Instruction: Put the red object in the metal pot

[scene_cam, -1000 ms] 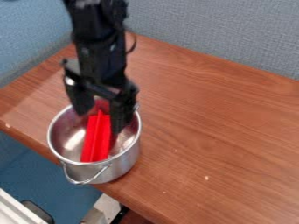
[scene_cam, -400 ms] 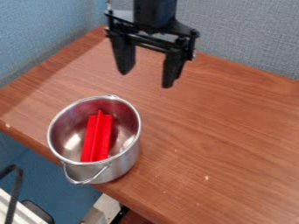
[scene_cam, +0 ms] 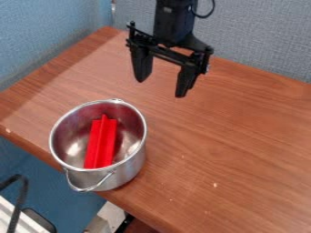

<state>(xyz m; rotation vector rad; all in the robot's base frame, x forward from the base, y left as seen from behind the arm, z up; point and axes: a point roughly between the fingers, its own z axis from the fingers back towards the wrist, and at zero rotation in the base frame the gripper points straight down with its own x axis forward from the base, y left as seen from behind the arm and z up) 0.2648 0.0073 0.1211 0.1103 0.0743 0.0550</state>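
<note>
The place looks like a robotics lab or test corner: a black mechanical arm (scene_cam: 170, 32) reaches in at the top of the frame over a wooden tabletop (scene_cam: 231, 136), and a dark cable (scene_cam: 16, 205) runs at the lower left.

The robot arm (scene_cam: 172, 27) is black all over, with a dull finish. Its upper part is a thick, blocky column, wider than it is deep. A flat crossbar, lightly dotted with small pale specks that may be screws, joins the column to the gripper (scene_cam: 165, 80). The gripper has two chunky, dark fingers, one at about 8 o'clock from the crossbar and one at about 5 o'clock, each tapering to a blunt end. A thin black cable (scene_cam: 212, 9) curves out at the column's 2 o'clock side. Finer markings are too blurred to tell.
</note>
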